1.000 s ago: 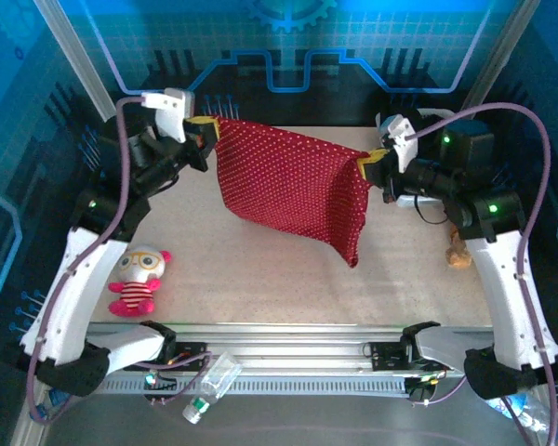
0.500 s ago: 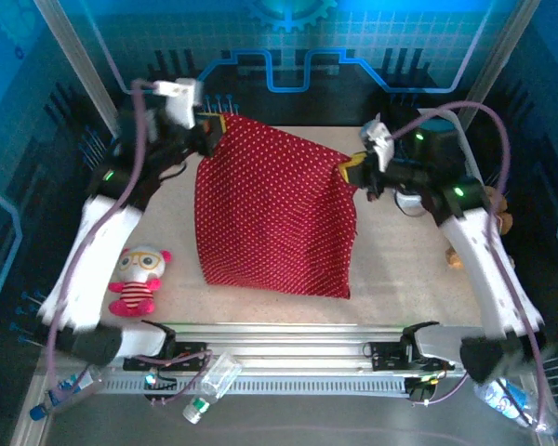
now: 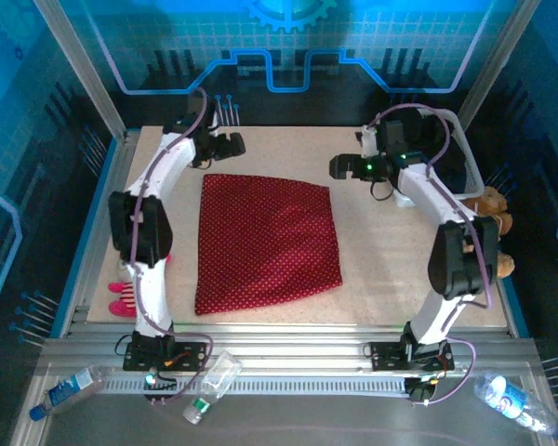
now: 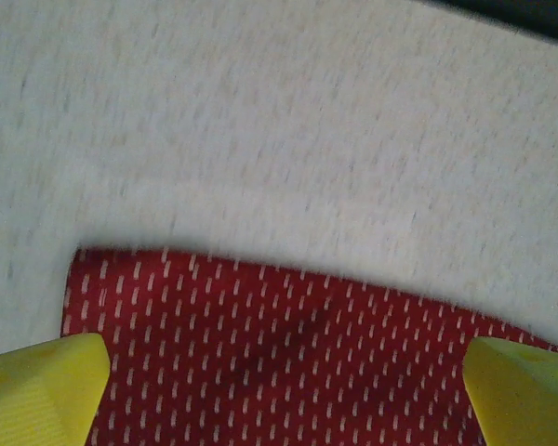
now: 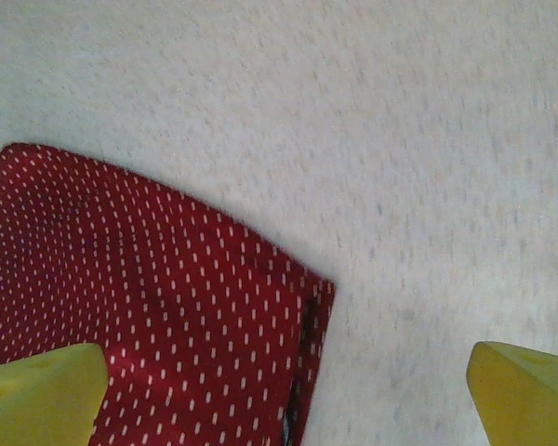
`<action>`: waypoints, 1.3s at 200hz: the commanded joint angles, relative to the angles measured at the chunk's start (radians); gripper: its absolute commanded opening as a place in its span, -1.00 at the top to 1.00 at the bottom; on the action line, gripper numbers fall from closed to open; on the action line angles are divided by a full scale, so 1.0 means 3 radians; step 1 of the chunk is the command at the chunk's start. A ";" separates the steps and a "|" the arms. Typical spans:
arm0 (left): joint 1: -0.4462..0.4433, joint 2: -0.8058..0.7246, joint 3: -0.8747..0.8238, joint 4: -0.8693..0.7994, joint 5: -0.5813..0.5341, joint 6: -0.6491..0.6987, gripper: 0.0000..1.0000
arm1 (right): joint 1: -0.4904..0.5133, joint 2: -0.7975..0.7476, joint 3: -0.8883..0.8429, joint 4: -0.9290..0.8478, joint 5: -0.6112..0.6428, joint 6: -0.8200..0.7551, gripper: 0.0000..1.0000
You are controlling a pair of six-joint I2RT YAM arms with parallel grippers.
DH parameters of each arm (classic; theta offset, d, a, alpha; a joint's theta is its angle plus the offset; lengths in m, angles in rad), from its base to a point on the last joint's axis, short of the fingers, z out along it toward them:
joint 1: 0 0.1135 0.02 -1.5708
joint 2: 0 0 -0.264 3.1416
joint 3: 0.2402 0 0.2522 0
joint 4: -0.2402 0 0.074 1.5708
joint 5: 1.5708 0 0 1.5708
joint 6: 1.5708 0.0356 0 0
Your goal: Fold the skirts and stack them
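One red skirt with small white dots (image 3: 265, 242) lies spread flat on the middle of the table. My left gripper (image 3: 231, 144) hovers just past its far left corner, and my right gripper (image 3: 339, 167) just past its far right corner. In the left wrist view the skirt's far edge (image 4: 288, 353) runs below my left gripper (image 4: 286, 390), whose yellow fingertips (image 4: 46, 386) stand wide apart, open and holding nothing. In the right wrist view the skirt's corner (image 5: 149, 307) lies under my open right gripper (image 5: 284, 395), which is not touching it.
A pink-and-white plush doll (image 3: 121, 293) sits at the table's left edge, partly behind the left arm. A brown teddy bear (image 3: 491, 204) rests at the right edge beside a white bin rim (image 3: 463, 153). Plastic bottles (image 3: 209, 386) lie on the front rail.
The skirt hung stretched between both shut grippers. Both have since opened and let go, and it now lies flat on the table. Both arms have come down toward the table.
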 commanded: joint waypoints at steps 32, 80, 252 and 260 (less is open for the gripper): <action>0.0003 -0.1077 -0.1677 0.0579 -0.0024 -0.0715 -0.98 | 0.0087 -0.0624 -0.0947 0.0284 0.0401 0.1376 -1.00; 0.0225 -0.0902 -0.1961 0.0747 0.0020 -0.0780 -0.98 | 0.0161 -0.0213 -0.0803 0.0630 -0.0141 0.0905 -1.00; 0.0792 0.0439 -0.0757 0.0587 0.0936 -0.0065 -0.79 | 0.0305 0.1456 0.0579 0.0111 -0.0114 0.0354 0.23; 0.0790 0.0466 -0.0722 0.0582 0.0951 -0.0062 -0.77 | 0.0305 0.1476 0.0600 0.0104 -0.0109 0.0349 0.26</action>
